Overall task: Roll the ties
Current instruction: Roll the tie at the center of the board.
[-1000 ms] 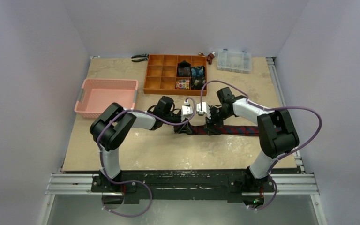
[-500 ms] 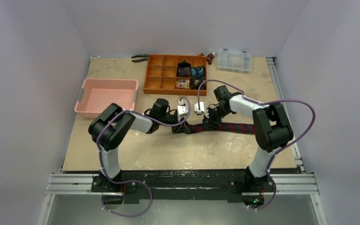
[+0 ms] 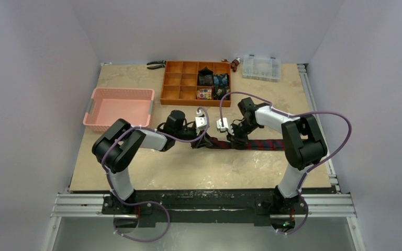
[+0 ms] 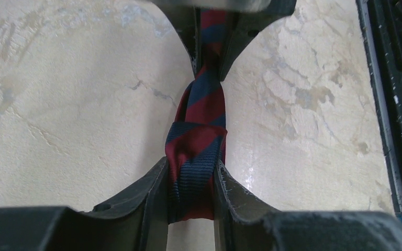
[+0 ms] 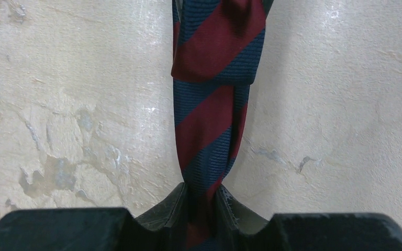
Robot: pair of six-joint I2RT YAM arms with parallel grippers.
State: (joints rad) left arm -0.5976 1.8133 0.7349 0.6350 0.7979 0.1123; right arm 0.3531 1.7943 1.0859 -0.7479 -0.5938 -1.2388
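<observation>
A navy tie with red diagonal stripes (image 3: 261,144) lies across the table's middle, its free length running right. Its folded end (image 4: 196,151) sits between the fingers of my left gripper (image 4: 192,196), which is shut on it. A short way along, my right gripper (image 5: 203,212) is shut on the tie (image 5: 209,130), bunching the fabric narrow. In the top view the left gripper (image 3: 200,143) and the right gripper (image 3: 235,140) face each other closely over the tie's left end. Several rolled ties (image 3: 213,81) fill compartments of the orange organiser (image 3: 180,83).
A pink basket (image 3: 118,107) stands at the left. Along the back edge lie pliers (image 3: 156,65), a small red object (image 3: 234,64) and a clear plastic box (image 3: 261,67). Purple cables loop over both arms.
My right gripper has closed onto the striped tie and shifted a little left. The left arm has risen slightly, still holding the tie's end.
</observation>
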